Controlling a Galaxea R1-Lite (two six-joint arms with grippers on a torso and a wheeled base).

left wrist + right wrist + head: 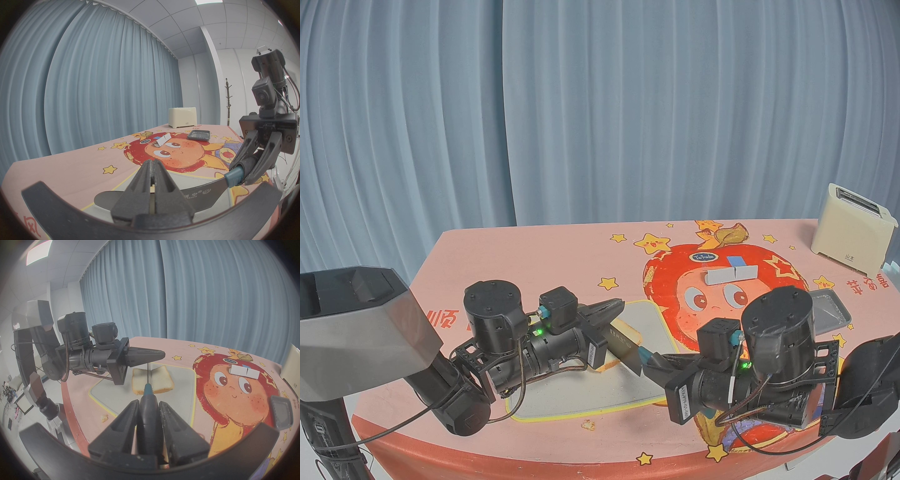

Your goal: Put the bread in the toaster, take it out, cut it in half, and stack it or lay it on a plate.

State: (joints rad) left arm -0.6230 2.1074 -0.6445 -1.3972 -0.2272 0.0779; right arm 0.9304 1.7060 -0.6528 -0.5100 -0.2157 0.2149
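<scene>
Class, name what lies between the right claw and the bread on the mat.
The knife: the right claw grips its handle and its blade reaches across the bread, as the right wrist view shows.

Red characters (441, 320) on tablecloth (550, 256)

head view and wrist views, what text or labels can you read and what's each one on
Nothing reads surely enough to quote.
Tablecloth: red characters near its left and right edges, partly covered or cut off.
Oval label on the cartoon's head: script too small.
Toaster: small mark low on its front, too small.
Knife blade: small print, blurred.
</scene>
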